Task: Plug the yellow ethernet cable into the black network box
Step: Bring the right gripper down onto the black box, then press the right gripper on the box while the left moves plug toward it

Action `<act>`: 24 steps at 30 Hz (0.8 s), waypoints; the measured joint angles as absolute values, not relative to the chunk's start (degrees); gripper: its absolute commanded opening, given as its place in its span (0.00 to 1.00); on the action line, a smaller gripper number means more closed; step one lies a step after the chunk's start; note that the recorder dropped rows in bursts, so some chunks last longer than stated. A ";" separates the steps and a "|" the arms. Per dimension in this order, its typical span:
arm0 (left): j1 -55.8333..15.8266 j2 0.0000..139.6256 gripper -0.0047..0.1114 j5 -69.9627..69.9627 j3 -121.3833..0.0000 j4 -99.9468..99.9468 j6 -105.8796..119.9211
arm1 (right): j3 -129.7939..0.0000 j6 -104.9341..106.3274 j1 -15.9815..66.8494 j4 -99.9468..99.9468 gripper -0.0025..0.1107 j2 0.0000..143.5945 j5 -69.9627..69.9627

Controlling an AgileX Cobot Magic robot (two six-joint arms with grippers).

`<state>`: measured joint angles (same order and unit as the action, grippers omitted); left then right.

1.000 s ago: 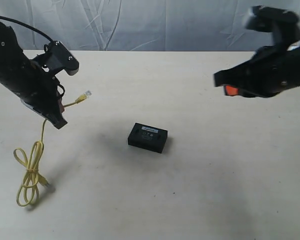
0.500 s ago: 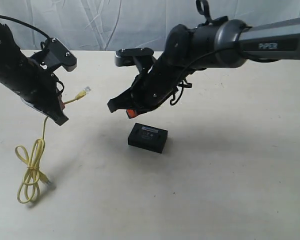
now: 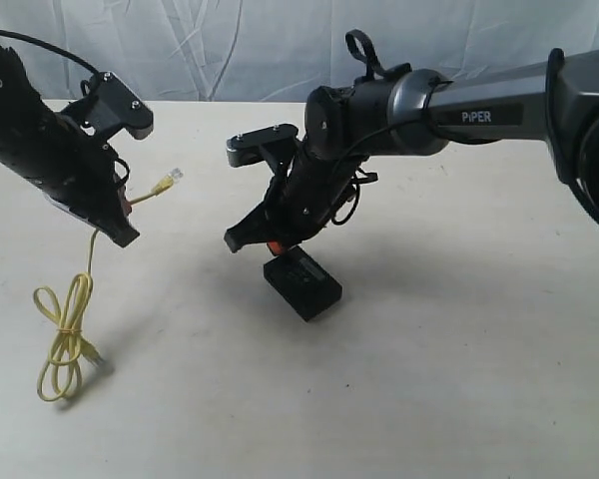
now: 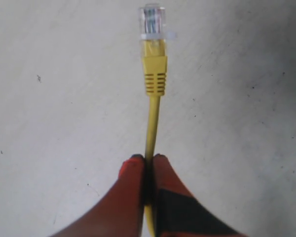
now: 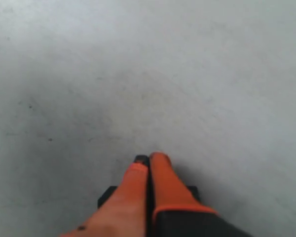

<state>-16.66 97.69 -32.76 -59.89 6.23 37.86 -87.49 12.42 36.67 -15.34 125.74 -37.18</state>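
My left gripper (image 3: 123, 206) is shut on the yellow ethernet cable (image 4: 152, 116) a little behind its clear plug (image 4: 153, 22), which sticks out in the air toward the middle of the table. The rest of the cable hangs down to a loose coil (image 3: 64, 339) on the table at the left. The black network box (image 3: 304, 285) lies at the table's middle, turned at an angle. My right gripper (image 3: 274, 246) is shut with nothing between its fingers, its tips down at the box's far-left end. In the right wrist view the box (image 5: 105, 196) shows just under the orange fingers (image 5: 160, 182).
A pale tabletop (image 3: 459, 379) and a wrinkled white cloth backdrop (image 3: 240, 45). The right arm (image 3: 449, 100) stretches across from the right over the middle of the table.
The right arm has swung in from the far right and come down onto the box. The box has turned and shifted slightly toward the front. The left arm holds the cable almost still.
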 measured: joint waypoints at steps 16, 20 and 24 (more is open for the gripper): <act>-16.66 97.69 0.04 -32.39 -59.89 7.30 37.96 | -87.49 10.92 36.67 -8.74 0.02 122.96 -44.35; -16.66 97.69 0.04 -32.84 -59.89 7.99 40.14 | -87.49 9.70 36.67 -8.60 0.02 119.71 -45.03; -16.66 97.69 0.04 -35.68 -59.89 13.22 47.08 | -87.49 9.24 35.00 -8.60 0.02 115.73 -48.23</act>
<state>-16.66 97.69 -35.68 -59.89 13.22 47.08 -87.49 9.24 35.00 -8.60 115.73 -48.23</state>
